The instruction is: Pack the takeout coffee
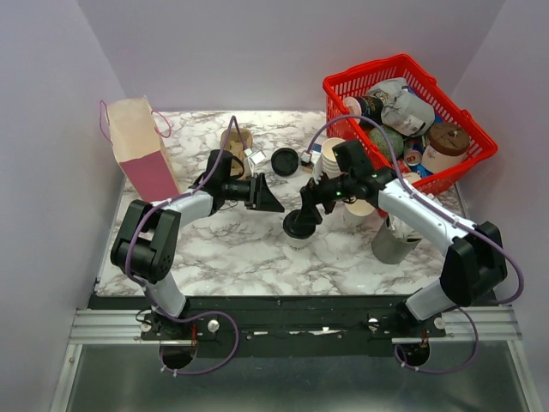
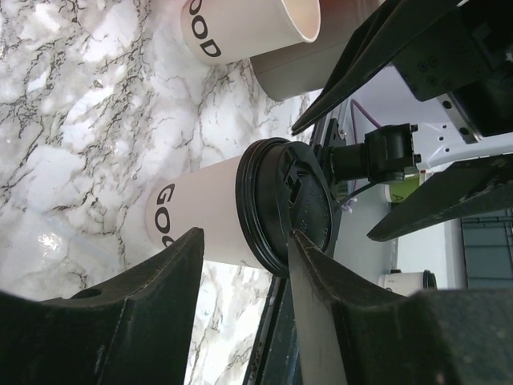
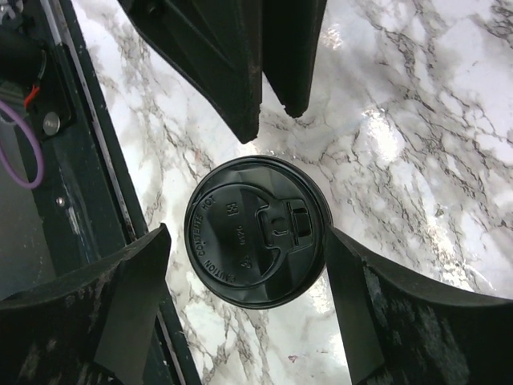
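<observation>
The takeout coffee (image 1: 299,228) is a white paper cup with a black lid, standing upright on the marble table (image 1: 223,249) between the two arms. In the right wrist view its lid (image 3: 255,233) lies between the fingers of my right gripper (image 3: 247,233), which hangs open over it. Neither finger (image 3: 377,305) touches the lid. My left gripper (image 1: 271,200) is open just to the left of the cup. In the left wrist view the cup (image 2: 204,212) shows just beyond the tips of the left gripper (image 2: 244,241).
A kraft and pink paper bag (image 1: 137,150) stands at the back left. A red basket (image 1: 467,146) of cups and rubbish sits at the back right. A loose black lid (image 1: 284,160), a stack of white cups (image 1: 330,159), a lidless white cup (image 2: 248,28) and a grey cup (image 1: 395,242) are nearby.
</observation>
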Robot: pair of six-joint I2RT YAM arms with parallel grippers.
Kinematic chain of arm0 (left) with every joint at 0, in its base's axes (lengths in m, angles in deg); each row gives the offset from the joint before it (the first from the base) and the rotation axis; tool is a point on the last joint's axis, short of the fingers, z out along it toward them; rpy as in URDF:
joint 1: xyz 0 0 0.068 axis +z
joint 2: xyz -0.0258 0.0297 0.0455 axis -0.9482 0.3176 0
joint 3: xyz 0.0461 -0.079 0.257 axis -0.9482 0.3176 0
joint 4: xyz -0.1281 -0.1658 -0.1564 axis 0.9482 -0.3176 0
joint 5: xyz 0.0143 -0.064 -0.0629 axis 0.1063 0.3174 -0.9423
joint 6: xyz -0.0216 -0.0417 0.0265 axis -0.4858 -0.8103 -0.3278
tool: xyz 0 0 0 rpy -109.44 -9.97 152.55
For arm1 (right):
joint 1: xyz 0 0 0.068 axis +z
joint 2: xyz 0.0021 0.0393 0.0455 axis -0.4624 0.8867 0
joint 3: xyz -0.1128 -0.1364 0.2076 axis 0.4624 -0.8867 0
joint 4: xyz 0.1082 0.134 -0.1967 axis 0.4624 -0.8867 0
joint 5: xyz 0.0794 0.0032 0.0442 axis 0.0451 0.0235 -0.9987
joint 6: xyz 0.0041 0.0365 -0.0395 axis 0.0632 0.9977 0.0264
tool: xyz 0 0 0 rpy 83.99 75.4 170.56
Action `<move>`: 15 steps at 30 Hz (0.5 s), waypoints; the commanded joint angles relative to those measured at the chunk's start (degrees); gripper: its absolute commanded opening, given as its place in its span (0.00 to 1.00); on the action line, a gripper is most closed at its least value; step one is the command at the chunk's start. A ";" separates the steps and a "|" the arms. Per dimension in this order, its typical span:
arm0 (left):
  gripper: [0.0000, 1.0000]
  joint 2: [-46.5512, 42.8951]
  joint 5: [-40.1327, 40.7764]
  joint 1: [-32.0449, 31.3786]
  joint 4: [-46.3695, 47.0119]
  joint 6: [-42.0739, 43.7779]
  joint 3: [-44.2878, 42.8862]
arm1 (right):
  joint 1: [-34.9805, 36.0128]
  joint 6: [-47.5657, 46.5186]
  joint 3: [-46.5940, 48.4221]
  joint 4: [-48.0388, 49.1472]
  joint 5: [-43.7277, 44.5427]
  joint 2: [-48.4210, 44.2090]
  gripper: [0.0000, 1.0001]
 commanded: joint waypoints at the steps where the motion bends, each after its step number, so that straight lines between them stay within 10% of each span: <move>1: 0.56 -1.14 0.56 -0.53 1.23 0.25 -0.03 | -1.05 5.23 1.01 0.75 3.60 -2.75 0.87; 15: 0.56 0.52 0.73 -3.34 -3.85 3.84 -3.19 | -2.46 4.27 1.36 0.58 9.67 2.96 0.87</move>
